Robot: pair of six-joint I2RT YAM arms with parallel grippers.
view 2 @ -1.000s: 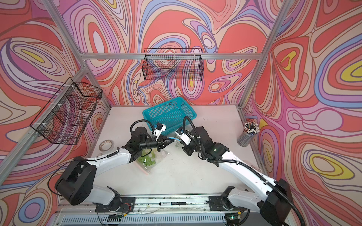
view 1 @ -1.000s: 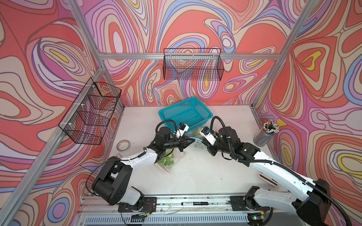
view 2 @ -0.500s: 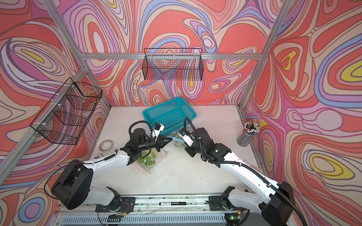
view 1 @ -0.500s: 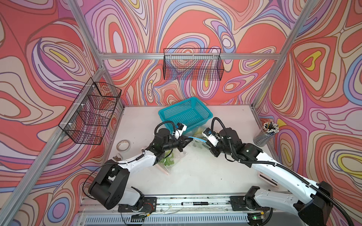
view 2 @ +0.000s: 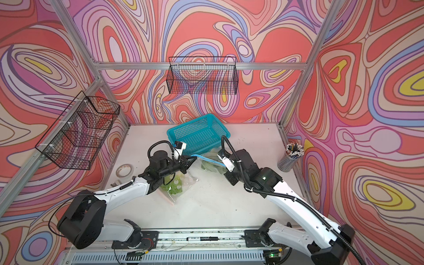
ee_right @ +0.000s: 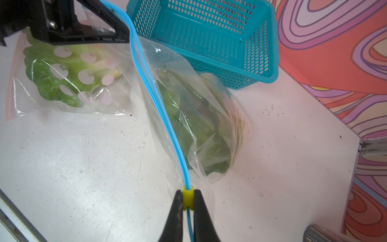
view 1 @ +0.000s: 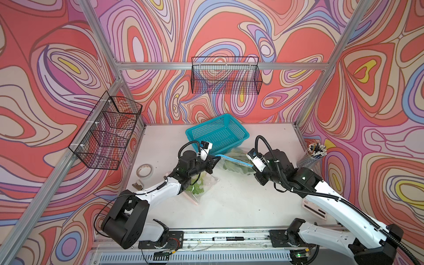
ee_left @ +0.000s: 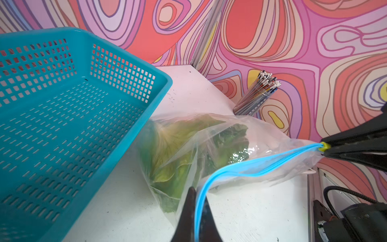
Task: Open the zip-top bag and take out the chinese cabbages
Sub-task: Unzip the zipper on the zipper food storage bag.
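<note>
Left gripper (ee_left: 198,197) jaws pressed tight on the blue zip strip (ee_left: 247,165) of the zip-top bag (ee_left: 188,146); right gripper (ee_right: 187,194) jaws nearly together, pinching the yellow slider (ee_right: 187,199).

Your arms match in both top views: white shells on the long links, black housings at the joints. The left arm (view 1: 158,192) roots in a bulky black drum (view 1: 125,221) at lower left of the frame. Your right arm (view 1: 337,211) wears a ribbed black conduit (view 1: 339,200), a white camera block (view 1: 257,161) at its wrist and a green light (view 1: 303,177) on its dark elbow. The left pincer (ee_left: 196,194) and right pincer (ee_right: 187,193) are each two slim, matte black tapering fingers.
</note>
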